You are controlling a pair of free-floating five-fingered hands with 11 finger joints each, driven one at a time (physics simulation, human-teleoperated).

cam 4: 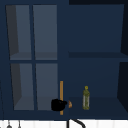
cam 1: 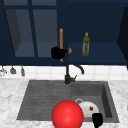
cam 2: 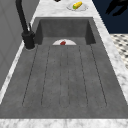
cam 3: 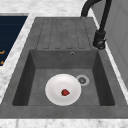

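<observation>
Dark blue cabinet fronts span the wall above the sink in the upper view, with a glass door on the left and an open shelf on the right; the front view adds the grey sink below, which the upper view omits. The right side view looks straight into the basin and shows a white plate lying on its floor beside the drain, with a small red piece of food on the plate. The left side view shows a second plate with a yellow item on the counter beyond the sink. A red ball sits at the front edge of the sink in the front view. The left hand is closed round the vertical wooden handle of the glass door, near the handle's lower end. A green bottle stands upright on the open shelf, to the right of that hand and apart from it. The right hand hangs at the basin's front edge, just right of the plate; whether its fingers are open cannot be determined.
</observation>
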